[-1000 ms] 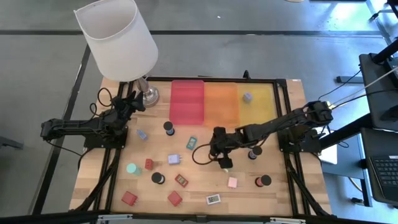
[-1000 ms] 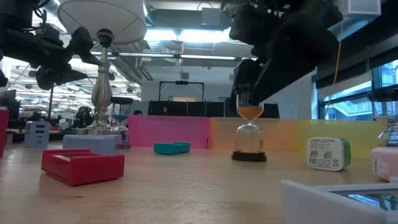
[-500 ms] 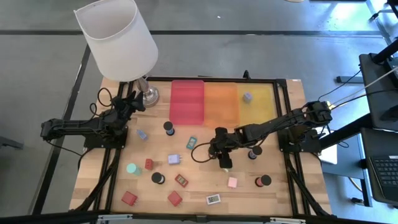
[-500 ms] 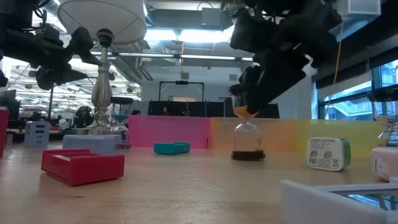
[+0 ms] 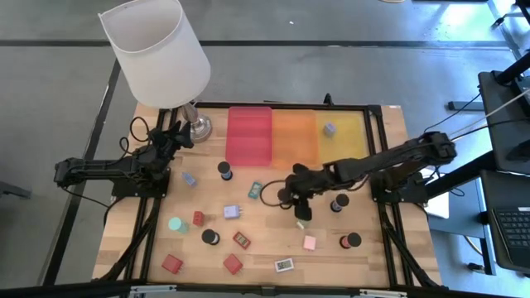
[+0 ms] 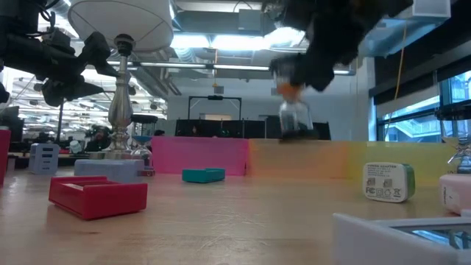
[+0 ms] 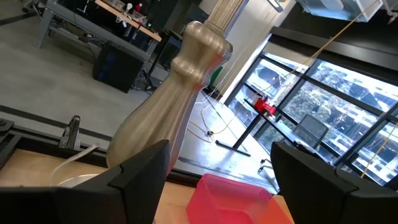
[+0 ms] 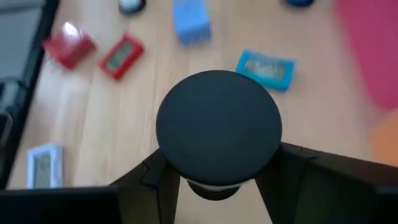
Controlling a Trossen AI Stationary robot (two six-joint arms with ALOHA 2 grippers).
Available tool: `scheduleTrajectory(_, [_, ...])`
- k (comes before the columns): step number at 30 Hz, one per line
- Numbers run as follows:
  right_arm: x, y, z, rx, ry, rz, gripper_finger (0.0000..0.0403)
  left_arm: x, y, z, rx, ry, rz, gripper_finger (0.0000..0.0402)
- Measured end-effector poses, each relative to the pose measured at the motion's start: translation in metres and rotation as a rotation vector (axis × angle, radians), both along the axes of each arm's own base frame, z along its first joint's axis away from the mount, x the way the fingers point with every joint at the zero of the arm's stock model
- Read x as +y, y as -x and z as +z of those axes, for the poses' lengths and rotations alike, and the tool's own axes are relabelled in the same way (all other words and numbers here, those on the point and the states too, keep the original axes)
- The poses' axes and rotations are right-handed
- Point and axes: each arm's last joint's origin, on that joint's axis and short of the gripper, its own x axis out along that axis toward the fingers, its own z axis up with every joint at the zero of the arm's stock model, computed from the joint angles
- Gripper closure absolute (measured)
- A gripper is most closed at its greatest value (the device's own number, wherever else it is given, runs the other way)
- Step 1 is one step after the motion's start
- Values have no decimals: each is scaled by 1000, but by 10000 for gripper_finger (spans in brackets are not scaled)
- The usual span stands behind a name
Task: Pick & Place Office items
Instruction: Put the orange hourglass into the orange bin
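Observation:
A small hourglass-like item, clear glass with orange sand and black round ends (image 6: 294, 112), hangs above the table in my right gripper (image 5: 298, 203), which is shut on it near the table's middle. It shows as a black disc (image 8: 217, 127) in the right wrist view. The red (image 5: 249, 134), orange (image 5: 295, 136) and yellow (image 5: 341, 142) trays stand side by side at the far edge. My left gripper (image 5: 176, 137) waits open at the far left, beside the lamp's metal base (image 5: 199, 127). My right gripper pinches the hourglass between its two fingers (image 8: 163, 179), just behind one black round end cap (image 8: 217, 127). In the low view the hold is on its upper, orange part (image 6: 288, 90), from above. The item hangs roughly upright below the fingers, lifted clear of the table.
Small items lie scattered over the near half: black cylinders (image 5: 225, 170) (image 5: 339, 203) (image 5: 351, 241), red blocks (image 5: 172, 263) (image 5: 233, 264), a teal block (image 5: 255, 189), a pink cube (image 5: 310, 242). A lavender cube (image 5: 330, 129) sits in the yellow tray. The white-shaded lamp (image 5: 157, 50) overhangs the far left corner.
My right gripper has shut on the hourglass, which stood on the table, and has risen with it. The hourglass now hangs well clear of the tabletop, in front of the trays' height in the low view.

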Motion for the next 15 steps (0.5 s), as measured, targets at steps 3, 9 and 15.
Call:
scheduleTrajectory(3, [-16,7,22,-79,6,-66,243,0,0,0,0,0,0,125])
scheduleTrajectory(9, [-78,21,48,-149,31,-284,243,0,0,0,0,0,0,125])
scheduleTrajectory(15, [-156,30,41,-120,54,-528,243,0,0,0,0,0,-2,125])
